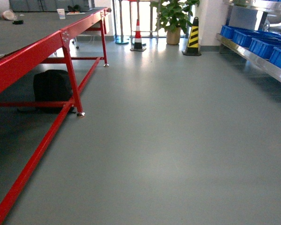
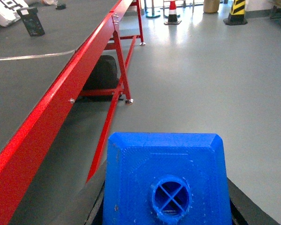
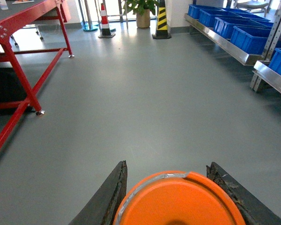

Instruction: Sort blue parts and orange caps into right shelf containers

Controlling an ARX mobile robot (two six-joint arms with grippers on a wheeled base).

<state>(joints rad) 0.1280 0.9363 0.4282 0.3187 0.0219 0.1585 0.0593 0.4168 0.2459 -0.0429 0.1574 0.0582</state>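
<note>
One blue part (image 2: 166, 180) fills the left gripper (image 2: 166, 211), its holed top face toward the wrist camera, dark fingers (image 2: 246, 208) pressed to its sides; one orange cap (image 3: 179, 199) sits clamped between the right gripper's (image 3: 171, 197) two black fingers (image 3: 110, 194). Both arms are held low and forward above the bare grey floor (image 1: 168, 140), neither visible from the head camera. A row of blue crates (image 1: 262, 44) lines the steel shelf (image 1: 253, 58) at right; a red-framed table (image 1: 33, 56) runs along the left, two traffic cones (image 1: 138, 35) and one potted plant (image 1: 174, 18) beyond
</note>
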